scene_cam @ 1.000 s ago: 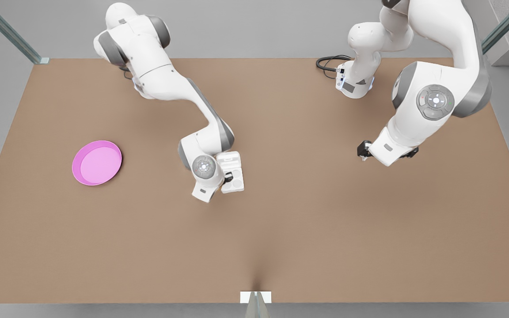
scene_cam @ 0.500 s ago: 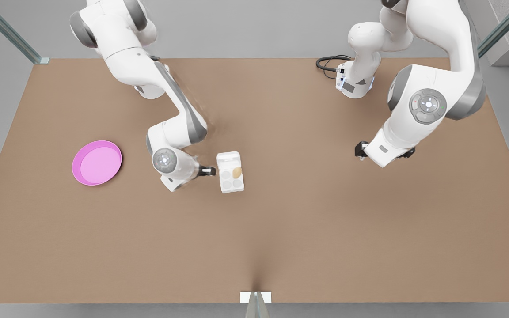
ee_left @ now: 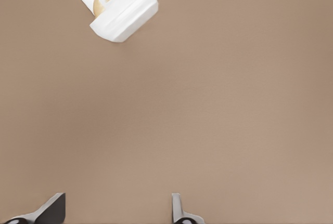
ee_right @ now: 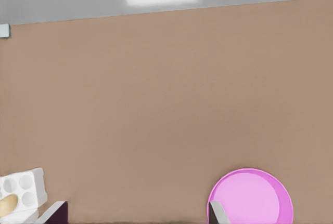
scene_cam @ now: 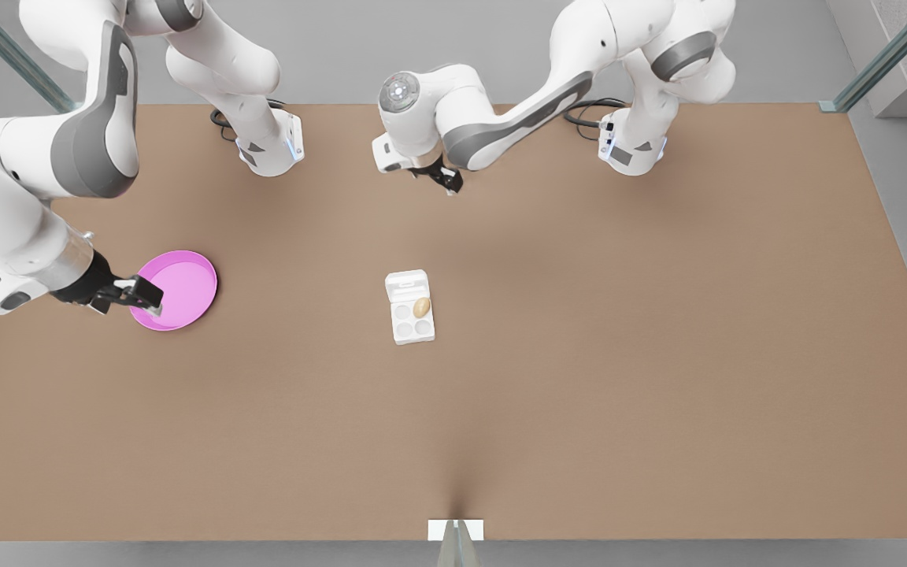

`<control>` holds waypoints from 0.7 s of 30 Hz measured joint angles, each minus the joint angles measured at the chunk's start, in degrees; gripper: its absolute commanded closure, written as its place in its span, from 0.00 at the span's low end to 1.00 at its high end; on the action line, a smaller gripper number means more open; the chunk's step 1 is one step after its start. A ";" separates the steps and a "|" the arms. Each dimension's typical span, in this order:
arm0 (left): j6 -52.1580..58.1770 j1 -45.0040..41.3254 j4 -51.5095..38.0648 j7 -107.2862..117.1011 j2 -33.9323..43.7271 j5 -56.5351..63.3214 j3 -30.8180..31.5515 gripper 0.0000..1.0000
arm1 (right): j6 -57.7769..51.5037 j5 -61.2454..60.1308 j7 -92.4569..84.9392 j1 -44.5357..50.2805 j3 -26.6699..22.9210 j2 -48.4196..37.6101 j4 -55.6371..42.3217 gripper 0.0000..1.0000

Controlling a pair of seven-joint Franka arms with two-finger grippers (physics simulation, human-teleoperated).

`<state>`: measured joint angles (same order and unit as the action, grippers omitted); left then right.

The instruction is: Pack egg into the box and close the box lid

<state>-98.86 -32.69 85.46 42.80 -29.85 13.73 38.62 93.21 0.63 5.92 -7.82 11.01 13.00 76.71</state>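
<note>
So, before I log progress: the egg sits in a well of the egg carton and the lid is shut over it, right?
Not quite. The egg does sit in a well of the egg carton, but the lid is open, not shut over it, as the front view shows.

I see flat, even overhead light, soft arm shadows on the table [scene_cam: 579,394], a patch of glare on the floor, everything sharp.

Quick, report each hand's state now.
Left hand: open, empty, up behind the box.
Right hand: open, empty, at the pink plate.
</note>
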 measured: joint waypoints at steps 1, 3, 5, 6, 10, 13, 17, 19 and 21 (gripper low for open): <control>-1.81 -0.91 -0.10 2.86 -2.50 2.19 -0.89 0.00 | -0.48 0.07 -0.51 -0.46 0.09 0.06 -0.11 0.00; -4.82 -1.24 -1.37 8.09 -8.15 7.12 -2.72 0.00 | -1.19 0.20 -1.45 -1.61 0.11 -0.02 -0.19 0.00; -7.75 -1.66 -1.85 12.77 -12.31 11.28 -4.96 0.00 | -1.56 0.33 -2.28 -2.69 0.12 0.15 -0.12 0.00; -9.13 -1.74 -1.95 14.92 -13.84 13.02 -5.84 0.00 | -1.50 0.80 -2.65 -2.74 0.15 0.10 0.09 0.00; -12.89 -1.58 -2.81 22.31 -16.96 17.81 -7.75 0.00 | -1.26 1.70 -3.97 -2.34 0.56 0.02 0.52 0.00; -14.41 -1.13 -5.39 26.72 -17.77 19.51 -8.44 0.00 | -1.14 1.93 -4.79 -2.06 0.79 -0.01 0.57 0.00; -15.37 0.33 -7.04 31.24 -17.70 20.19 -8.80 0.00 | -1.08 1.73 -5.67 -2.01 0.99 -0.04 0.41 0.00; -15.59 2.77 -8.20 32.75 -17.56 20.25 -8.77 0.00 | -1.17 1.62 -5.44 -2.32 2.65 -0.33 0.44 0.00; -14.93 8.10 -8.72 33.12 -16.27 20.25 -8.38 0.00 | -1.29 1.66 -4.95 -1.78 4.52 -0.46 0.30 0.00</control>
<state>-113.79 -24.60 76.74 75.92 -46.12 33.98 30.24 91.92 2.29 0.97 -9.60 15.53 12.54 77.01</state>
